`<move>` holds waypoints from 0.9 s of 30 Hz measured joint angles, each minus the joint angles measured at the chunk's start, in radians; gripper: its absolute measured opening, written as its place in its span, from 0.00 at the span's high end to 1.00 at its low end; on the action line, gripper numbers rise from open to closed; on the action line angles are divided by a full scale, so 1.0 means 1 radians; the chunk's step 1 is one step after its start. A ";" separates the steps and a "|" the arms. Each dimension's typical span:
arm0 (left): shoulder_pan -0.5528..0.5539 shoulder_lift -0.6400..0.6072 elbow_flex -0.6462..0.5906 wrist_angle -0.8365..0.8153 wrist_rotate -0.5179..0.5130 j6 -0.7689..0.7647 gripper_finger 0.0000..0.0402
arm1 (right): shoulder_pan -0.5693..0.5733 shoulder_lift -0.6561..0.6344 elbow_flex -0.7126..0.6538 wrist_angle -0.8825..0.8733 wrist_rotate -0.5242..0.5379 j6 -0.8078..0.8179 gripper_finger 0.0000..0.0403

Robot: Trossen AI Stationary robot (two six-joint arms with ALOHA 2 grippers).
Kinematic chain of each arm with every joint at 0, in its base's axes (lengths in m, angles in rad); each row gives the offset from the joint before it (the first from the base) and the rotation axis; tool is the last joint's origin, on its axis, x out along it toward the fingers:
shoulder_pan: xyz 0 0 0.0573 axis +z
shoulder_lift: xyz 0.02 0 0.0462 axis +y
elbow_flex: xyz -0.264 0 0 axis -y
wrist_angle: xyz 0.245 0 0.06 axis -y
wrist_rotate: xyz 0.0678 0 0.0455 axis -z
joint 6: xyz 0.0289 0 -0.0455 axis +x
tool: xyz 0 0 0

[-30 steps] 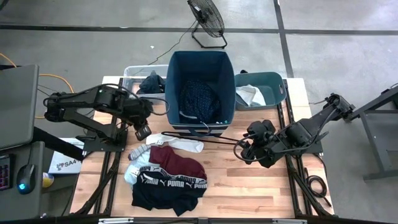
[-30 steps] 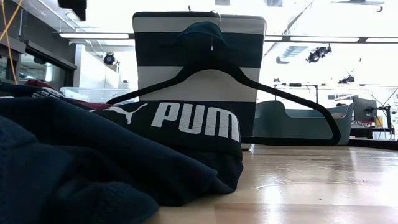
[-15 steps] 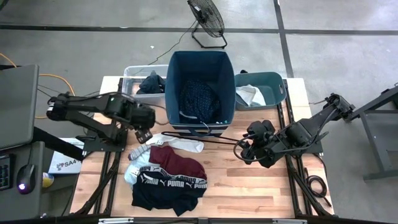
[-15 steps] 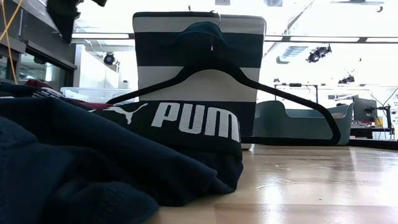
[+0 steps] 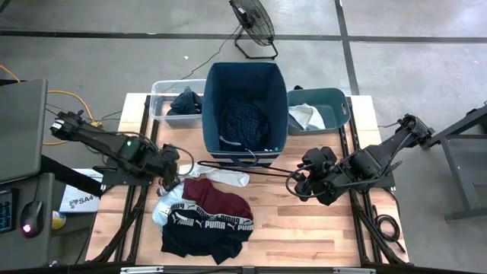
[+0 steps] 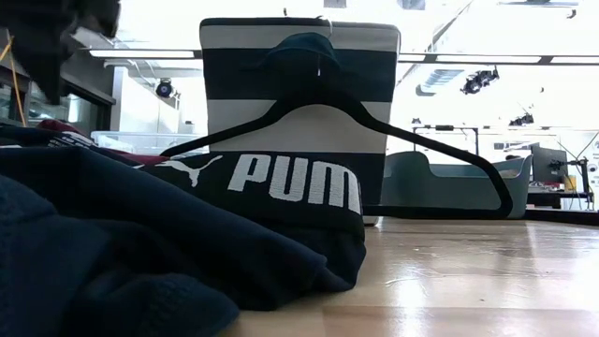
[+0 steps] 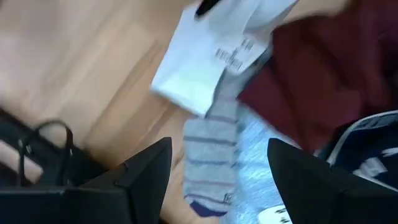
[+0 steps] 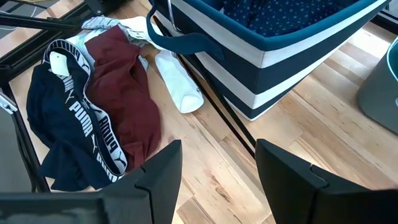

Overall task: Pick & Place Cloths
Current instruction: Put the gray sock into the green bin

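Left gripper (image 5: 169, 176), fingers spread wide and empty, hovers above the white folded cloth (image 5: 218, 176) and grey striped cloth (image 7: 211, 155), which lie at the heap's ten o'clock edge on the wooden table (image 5: 304, 221).

Spread jaws above grey striped sock (image 7: 210, 155), white cloth (image 7: 214, 56), maroon cloth (image 7: 329, 74)

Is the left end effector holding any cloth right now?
No, the left end effector is open and empty above the striped grey sock.
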 joint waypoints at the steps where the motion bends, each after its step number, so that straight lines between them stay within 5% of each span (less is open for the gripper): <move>1: -0.010 0.002 -0.020 0.001 0.003 -0.027 0.36 | 0.000 0.000 0.000 0.000 0.000 0.000 0.52; 8: -0.051 0.009 -0.146 0.016 0.049 -0.180 0.36 | 0.000 0.000 0.000 0.000 0.000 0.001 0.52; 27: -0.052 0.007 -0.313 0.265 0.158 -0.185 0.39 | 0.000 0.000 0.000 0.000 -0.003 0.003 0.52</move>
